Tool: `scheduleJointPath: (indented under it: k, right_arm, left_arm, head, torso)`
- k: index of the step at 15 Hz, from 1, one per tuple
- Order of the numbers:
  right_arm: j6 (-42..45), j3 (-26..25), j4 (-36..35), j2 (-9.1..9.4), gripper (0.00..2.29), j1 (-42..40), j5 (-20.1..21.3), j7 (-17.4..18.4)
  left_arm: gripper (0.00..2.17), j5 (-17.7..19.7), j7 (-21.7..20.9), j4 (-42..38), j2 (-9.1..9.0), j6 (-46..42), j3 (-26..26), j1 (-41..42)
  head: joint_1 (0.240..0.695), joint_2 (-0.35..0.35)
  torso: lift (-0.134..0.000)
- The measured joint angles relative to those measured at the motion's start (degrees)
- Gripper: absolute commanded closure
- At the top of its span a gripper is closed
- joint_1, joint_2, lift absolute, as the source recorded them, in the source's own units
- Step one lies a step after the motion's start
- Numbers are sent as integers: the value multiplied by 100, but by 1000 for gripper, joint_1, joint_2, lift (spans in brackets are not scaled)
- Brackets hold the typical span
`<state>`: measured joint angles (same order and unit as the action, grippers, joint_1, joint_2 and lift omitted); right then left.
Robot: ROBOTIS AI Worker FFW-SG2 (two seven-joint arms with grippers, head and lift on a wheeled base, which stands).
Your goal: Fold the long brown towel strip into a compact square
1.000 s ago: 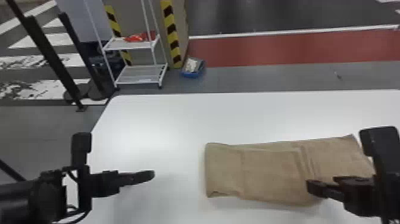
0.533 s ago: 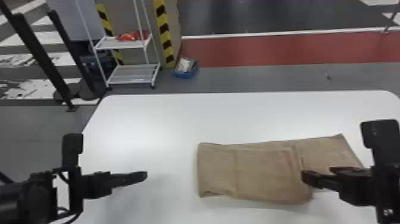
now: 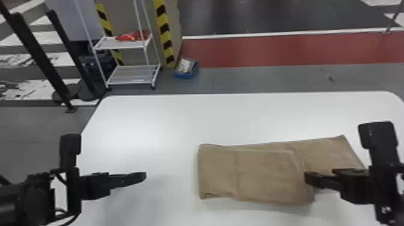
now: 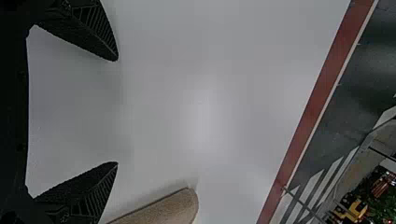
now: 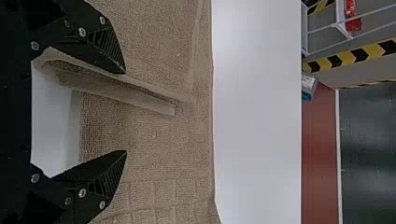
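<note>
My left gripper [image 3: 142,177] is over the white table, left of the brown towel [image 3: 264,174] and apart from it. In the left wrist view, the left gripper [image 4: 116,112] is open with nothing between its fingers, and a rounded towel end [image 4: 173,207] lies beyond them. The towel's left part is folded over in layers; its right part lies as a flatter single stretch. Over the right part is my right gripper [image 3: 309,178]. In the right wrist view, the right gripper [image 5: 125,112] stands open above the towel [image 5: 163,154], near the raised edge of the folded layer.
The white table [image 3: 168,120] extends beyond and left of the towel. Past its far edge, on the floor, stand a white shelf cart [image 3: 129,73] with red items and a blue bin [image 3: 186,68]. Black posts [image 3: 39,57] rise at the far left.
The head view has shifted slightly, so table and background sit a little differently. Both grippers look nearly unmoved, and the towel keeps its folded shape.
</note>
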<state>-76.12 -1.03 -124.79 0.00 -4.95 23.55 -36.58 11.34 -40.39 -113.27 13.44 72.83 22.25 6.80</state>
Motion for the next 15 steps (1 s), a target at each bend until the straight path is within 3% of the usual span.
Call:
scheduleJointPath:
  k: [3, 4, 9, 10, 15]
  right_arm:
    - [284, 57, 192, 0, 360, 14, -21, 1]
    - [367, 96, 263, 0, 485, 17, -18, 3]
    - [497, 223, 409, 0, 508, 6, 23, 17]
    - [501, 248, 411, 0, 647, -7, 32, 30]
    - [517, 279, 414, 0, 768, -48, 53, 63]
  left_arm:
    - [87, -8, -9, 23, -4, -9, -47, -25]
    - [90, -16, -13, 25, -4, -9, -50, -25]
    - [100, -27, -40, 25, 0, -9, 22, 28]
    - [100, -27, -46, 24, 0, -9, 25, 31]
    - [100, -10, -71, -2, 0, -9, 27, 35]
  head:
    - [695, 126]
    - [695, 129]
    - [695, 149]
    - [695, 151]
    - [695, 151]
  torso:
    - [-128]
    - [-128]
    - [-128]
    - [-128]
    - [-128]
